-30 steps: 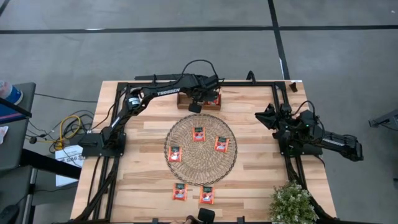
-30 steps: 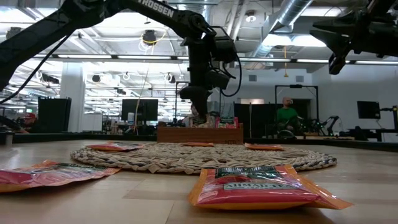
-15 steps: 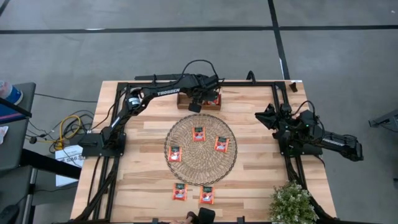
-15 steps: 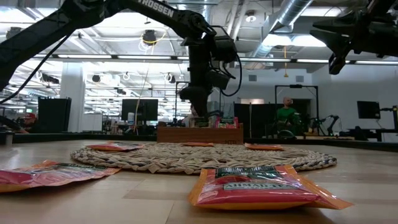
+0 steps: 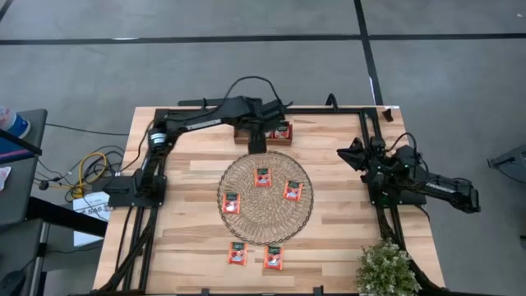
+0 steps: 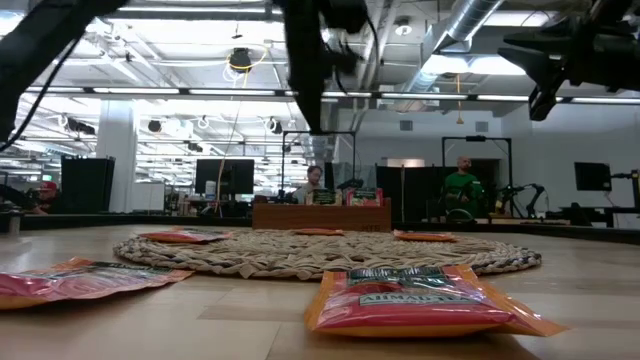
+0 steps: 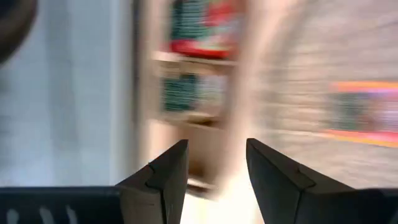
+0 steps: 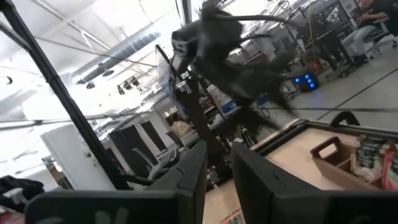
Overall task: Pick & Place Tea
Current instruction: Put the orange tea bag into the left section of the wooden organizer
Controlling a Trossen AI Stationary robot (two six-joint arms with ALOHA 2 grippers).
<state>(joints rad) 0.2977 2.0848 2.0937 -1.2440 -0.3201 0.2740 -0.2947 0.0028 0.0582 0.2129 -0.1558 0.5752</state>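
Five red-orange tea sachets [image 5: 262, 176] still lie out in the open: three on the round woven mat [image 5: 226, 177] and two on the bare table [image 5: 189, 238] near its front edge. More sachets are already in the wooden tray [image 5: 282, 131] at the far side.

The left gripper [image 7: 214, 165] is above the tray, its fingers apart with nothing between them. The right gripper [image 8: 216, 163] waits at the right side of the table; its fingers stand narrow and I see nothing in them.

In my judgement, the risks are these: the sachets are flat and thin, so the fingers may slide over one or catch the rough weave of the mat. The two front sachets lie just beside each other, so one may be pushed.

A small plant [image 5: 386, 267] stands at the front right corner, and cables [image 5: 90, 168] hang off the left side; neither blocks the way.
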